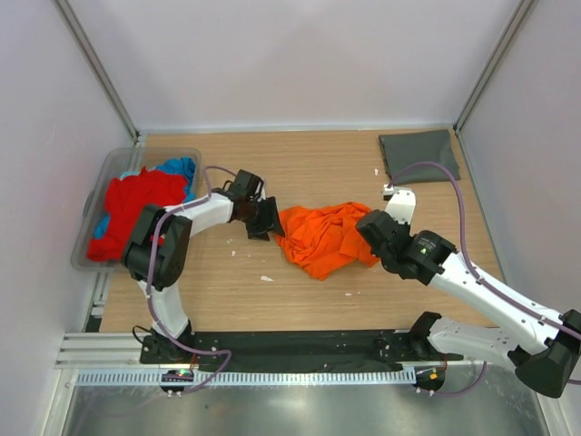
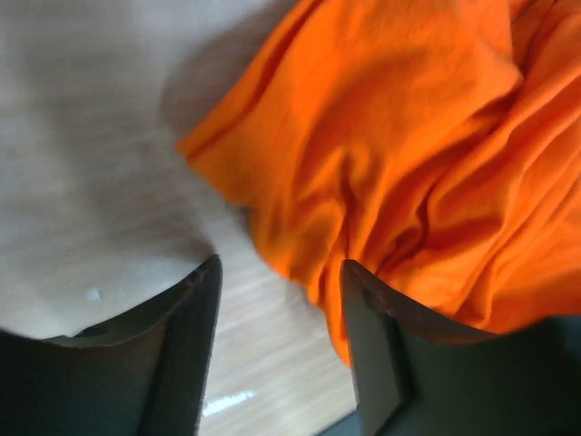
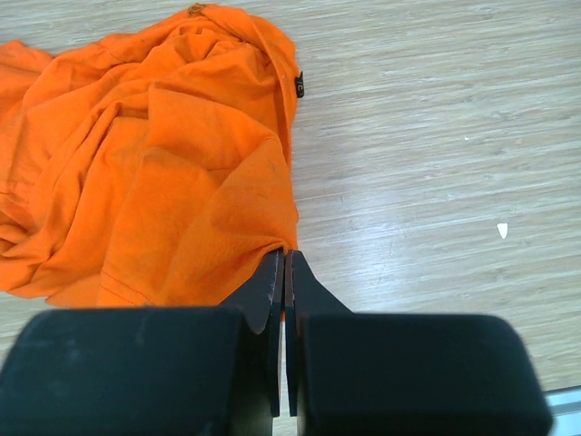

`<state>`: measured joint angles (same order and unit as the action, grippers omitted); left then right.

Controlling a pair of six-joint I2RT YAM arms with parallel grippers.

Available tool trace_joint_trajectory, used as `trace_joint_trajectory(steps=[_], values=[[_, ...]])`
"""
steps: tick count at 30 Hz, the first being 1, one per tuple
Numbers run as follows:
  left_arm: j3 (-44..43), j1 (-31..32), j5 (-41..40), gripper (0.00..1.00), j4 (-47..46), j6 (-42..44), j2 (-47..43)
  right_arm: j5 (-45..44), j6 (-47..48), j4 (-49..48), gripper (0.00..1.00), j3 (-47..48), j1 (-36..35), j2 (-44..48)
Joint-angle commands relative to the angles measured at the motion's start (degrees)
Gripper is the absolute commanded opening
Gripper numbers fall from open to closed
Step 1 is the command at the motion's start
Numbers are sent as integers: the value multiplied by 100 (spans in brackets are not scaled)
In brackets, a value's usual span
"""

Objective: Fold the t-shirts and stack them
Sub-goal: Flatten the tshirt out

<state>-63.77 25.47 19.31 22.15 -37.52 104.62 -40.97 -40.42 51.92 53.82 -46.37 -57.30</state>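
Observation:
A bright orange t-shirt [image 1: 325,238] lies crumpled in the middle of the table. My right gripper [image 1: 369,233] is at its right edge, and in the right wrist view the jaws [image 3: 286,255] are shut on a pinched corner of the orange t-shirt [image 3: 154,173]. My left gripper [image 1: 270,221] sits at the shirt's left edge. Seen from the left wrist it stands open [image 2: 281,272], with wood between the fingers and the orange t-shirt [image 2: 408,154] touching the right finger [image 2: 377,354]. A dark grey t-shirt [image 1: 418,153] lies folded flat at the back right.
A clear plastic tub [image 1: 98,189] stands at the left edge, holding a red t-shirt [image 1: 136,207] and a blue one [image 1: 179,168]. Small white specks [image 1: 266,278] lie on the wood. Frame posts and white walls close in the table.

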Motion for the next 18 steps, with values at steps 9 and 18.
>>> trace_joint_trajectory(steps=[9,18], values=[[-1531,-25,-768,0,981,165,-405,-586,174,107,1,996,84,175],[-2975,-25,-2677,0,2899,632,-2182,-1027,544,775,1,3177,234,17]])
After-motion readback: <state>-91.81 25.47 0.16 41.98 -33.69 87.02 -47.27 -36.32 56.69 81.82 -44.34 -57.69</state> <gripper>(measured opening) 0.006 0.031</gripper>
